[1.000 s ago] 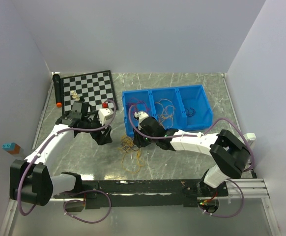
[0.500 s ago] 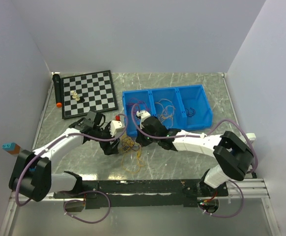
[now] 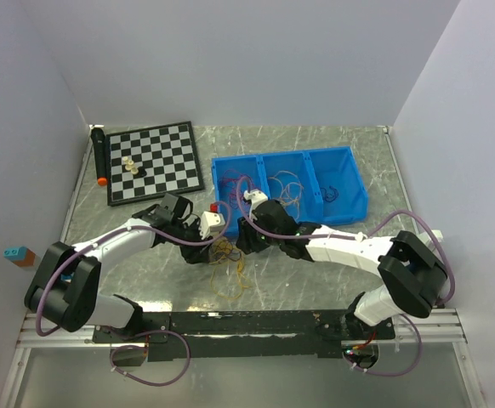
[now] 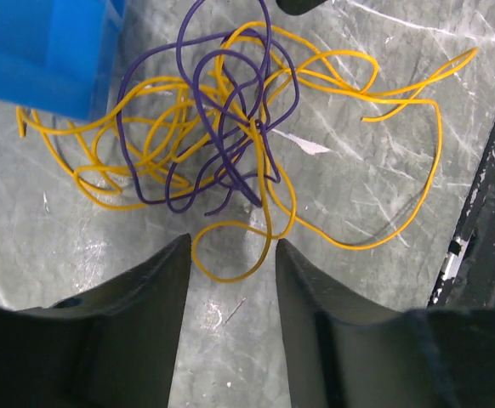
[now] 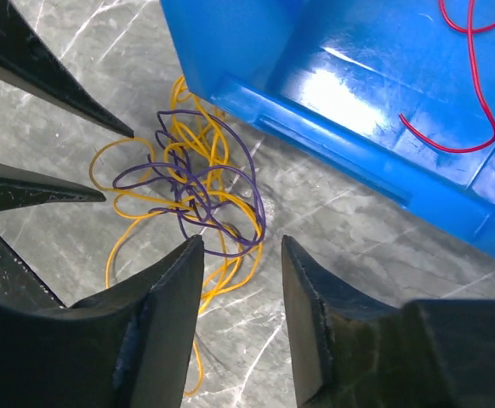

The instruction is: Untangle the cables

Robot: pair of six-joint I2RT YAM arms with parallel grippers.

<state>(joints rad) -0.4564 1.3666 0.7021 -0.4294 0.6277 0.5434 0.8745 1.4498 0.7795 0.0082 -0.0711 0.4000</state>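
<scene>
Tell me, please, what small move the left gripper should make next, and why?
Probably lower the left gripper slightly and close on the loop of yellow cable lying between its open jaws; that loop sits clear of the purple cable, so pulling it may loosen the tangle.

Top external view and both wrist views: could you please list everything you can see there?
tangle of cables: number unclear, yellow-orange and purple, on the table by the bin's left end
bin: one, blue, three compartments, right of centre
red cable: at least one, red, left compartment
loose cables: several, yellow-orange, middle compartment
dark cable: number unclear, dark, right compartment
chessboard: one, black and white, far left
chess pieces: a few, cream and dark, on the chessboard
stick: one, black with red tip, left of the chessboard
block: one, blue and brown, beyond the table's left edge
left hand: one, black, open over the tangle
right hand: one, black, open over the tangle
</scene>
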